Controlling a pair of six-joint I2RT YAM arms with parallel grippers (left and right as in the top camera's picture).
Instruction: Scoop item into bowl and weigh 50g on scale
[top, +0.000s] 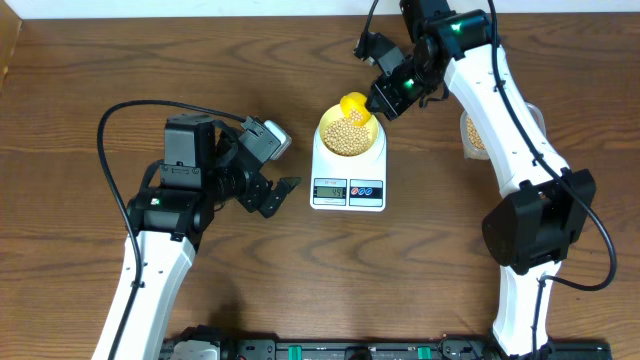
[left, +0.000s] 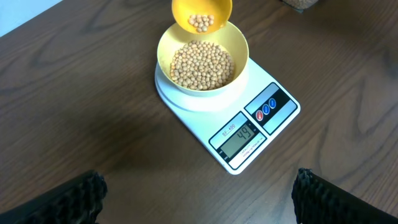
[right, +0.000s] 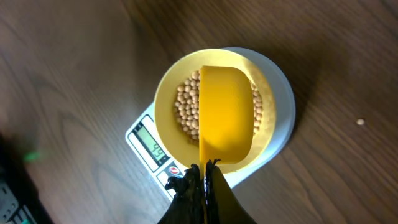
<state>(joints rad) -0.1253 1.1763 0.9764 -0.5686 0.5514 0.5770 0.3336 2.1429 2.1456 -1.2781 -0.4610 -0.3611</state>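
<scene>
The pale-yellow bowl (top: 349, 133) sits on the white scale (top: 349, 185) and holds a layer of tan beans (left: 202, 64). My right gripper (top: 390, 97) is shut on the handle of a bright yellow scoop (top: 354, 104) and holds it over the bowl's far rim. In the left wrist view the scoop (left: 201, 14) still carries a few beans. In the right wrist view the scoop (right: 225, 115) covers much of the bowl (right: 166, 93). The scale display (left: 244, 139) appears to read 49. My left gripper (top: 277, 196) is open and empty, left of the scale.
A clear tub (top: 473, 133) with more beans stands at the right, partly hidden behind my right arm. One loose bean (right: 360, 122) lies on the wooden table beside the scale.
</scene>
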